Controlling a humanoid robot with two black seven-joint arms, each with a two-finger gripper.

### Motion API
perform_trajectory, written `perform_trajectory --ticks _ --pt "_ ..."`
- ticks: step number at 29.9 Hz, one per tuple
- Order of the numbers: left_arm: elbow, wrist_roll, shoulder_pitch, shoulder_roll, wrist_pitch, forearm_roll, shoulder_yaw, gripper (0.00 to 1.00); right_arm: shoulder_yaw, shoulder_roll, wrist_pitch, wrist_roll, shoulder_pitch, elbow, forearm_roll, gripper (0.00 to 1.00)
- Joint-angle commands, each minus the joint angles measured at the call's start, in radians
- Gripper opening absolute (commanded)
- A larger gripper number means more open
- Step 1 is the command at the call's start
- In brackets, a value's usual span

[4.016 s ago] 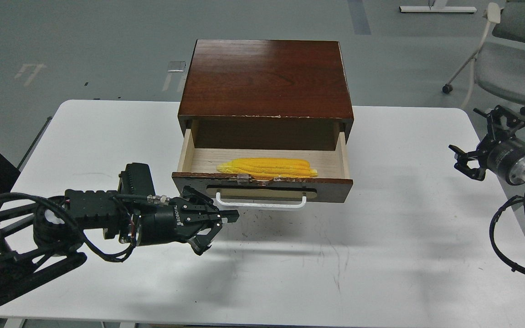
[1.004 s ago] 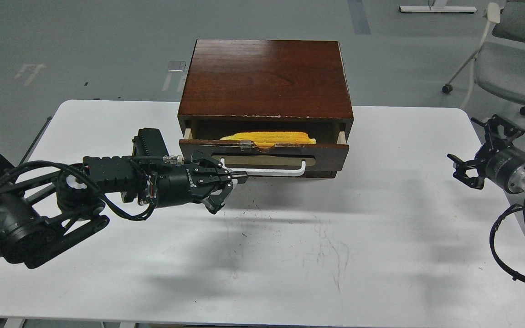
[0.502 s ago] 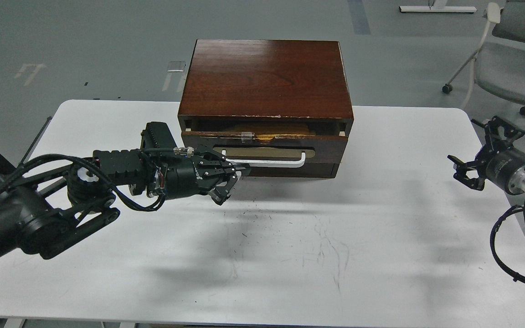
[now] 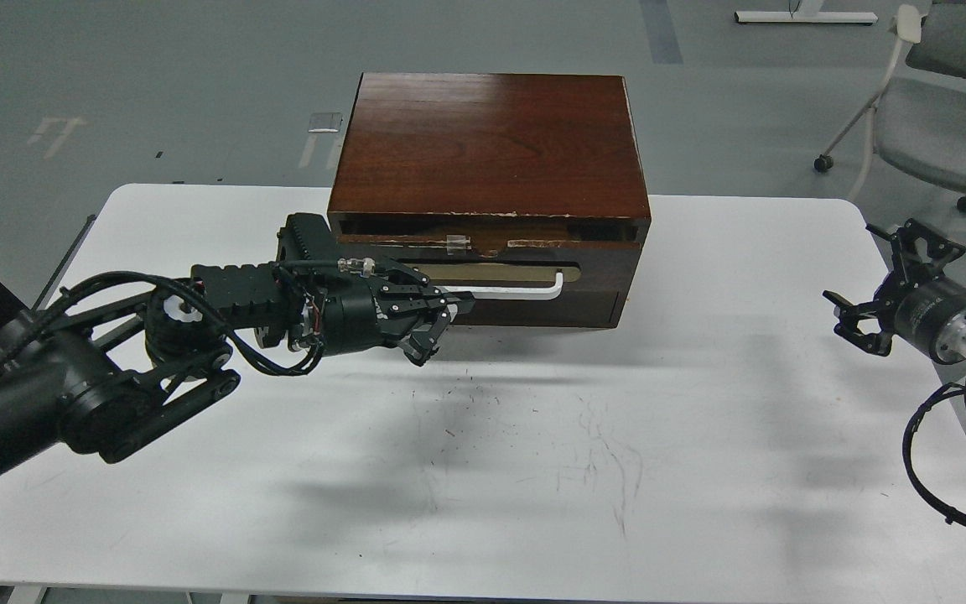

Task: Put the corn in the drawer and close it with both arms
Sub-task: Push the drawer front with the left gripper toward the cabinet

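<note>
The drawer sits pushed nearly flush into the dark wooden cabinet; the corn is not visible, probably hidden inside. The left gripper presses its narrowed fingers against the left end of the white handle. The right gripper hangs spread wide at the far right, well apart. The white table shows faint scuffs; grey floor and a chair lie beyond.
</note>
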Motion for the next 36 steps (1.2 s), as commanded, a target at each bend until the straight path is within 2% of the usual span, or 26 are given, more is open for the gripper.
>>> perform_trajectory --ticks 1,36 --pt "0.017 0.0 -0.011 -0.006 0.003 0.0 0.0 0.0 0.0 0.001 0.0 0.0 0.0 0.001 0.0 0.97" --pt "0.06 0.006 -0.04 -0.034 0.009 0.0 -0.006 0.0 0.0 0.001 0.006 0.0 -0.006 -0.002 0.0 0.97"
